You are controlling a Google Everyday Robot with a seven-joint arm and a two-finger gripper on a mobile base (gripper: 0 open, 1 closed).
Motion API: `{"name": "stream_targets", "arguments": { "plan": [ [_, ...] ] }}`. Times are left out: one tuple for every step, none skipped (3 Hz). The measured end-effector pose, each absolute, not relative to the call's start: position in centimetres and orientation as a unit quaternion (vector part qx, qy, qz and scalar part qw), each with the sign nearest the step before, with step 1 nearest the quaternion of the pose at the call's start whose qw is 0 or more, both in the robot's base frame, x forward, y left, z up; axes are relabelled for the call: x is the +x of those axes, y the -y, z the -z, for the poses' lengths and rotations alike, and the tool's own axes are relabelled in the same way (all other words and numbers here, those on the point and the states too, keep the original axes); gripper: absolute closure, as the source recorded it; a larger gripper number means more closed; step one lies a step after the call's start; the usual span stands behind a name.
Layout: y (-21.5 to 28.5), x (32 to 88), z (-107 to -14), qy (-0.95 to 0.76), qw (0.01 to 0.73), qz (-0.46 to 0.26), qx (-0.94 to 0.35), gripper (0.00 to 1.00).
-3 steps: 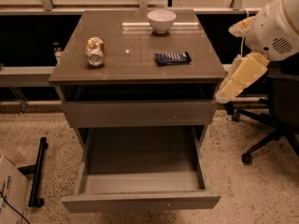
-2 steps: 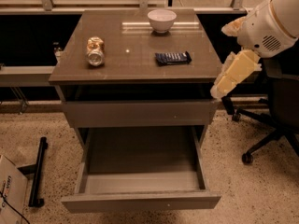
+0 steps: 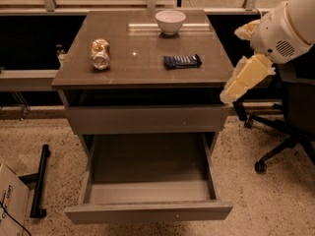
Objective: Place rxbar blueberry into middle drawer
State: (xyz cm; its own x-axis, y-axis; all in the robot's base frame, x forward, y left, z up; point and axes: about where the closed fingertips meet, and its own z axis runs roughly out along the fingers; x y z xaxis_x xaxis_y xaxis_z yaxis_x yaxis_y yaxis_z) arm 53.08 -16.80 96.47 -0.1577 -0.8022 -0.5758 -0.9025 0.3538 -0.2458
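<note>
The rxbar blueberry [image 3: 182, 61], a flat dark navy bar with pale lettering, lies on the cabinet top right of centre, in front of the bowl. The middle drawer [image 3: 147, 212] is pulled out, a deep grey-brown box with nothing showing inside. My gripper [image 3: 235, 88] hangs at the cabinet's right edge, well above the top, to the right of the bar and apart from it. It holds nothing that I can see.
A white bowl [image 3: 170, 21] stands at the back of the cabinet top [image 3: 133, 73]. A gold and silver can [image 3: 100, 53] lies on the left. The upper drawer front [image 3: 147, 119] is closed. An office chair [image 3: 288, 132] stands right. A cardboard box [image 3: 10, 203] and a black bar [image 3: 39, 181] lie on the floor left.
My arm and gripper have moved left, closer to the cabinet's right edge. The bar, can, bowl and drawer have not moved.
</note>
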Motion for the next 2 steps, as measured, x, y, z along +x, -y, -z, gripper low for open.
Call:
{"name": "stream_targets", "arguments": {
  "plan": [
    [14.4,56.7,-95.4,-0.754,0.364,-0.097,-0.538,0.0],
    [13.1,59.8,-94.4,-0.753,0.383,-0.107,-0.523,0.0]
  ]
}}
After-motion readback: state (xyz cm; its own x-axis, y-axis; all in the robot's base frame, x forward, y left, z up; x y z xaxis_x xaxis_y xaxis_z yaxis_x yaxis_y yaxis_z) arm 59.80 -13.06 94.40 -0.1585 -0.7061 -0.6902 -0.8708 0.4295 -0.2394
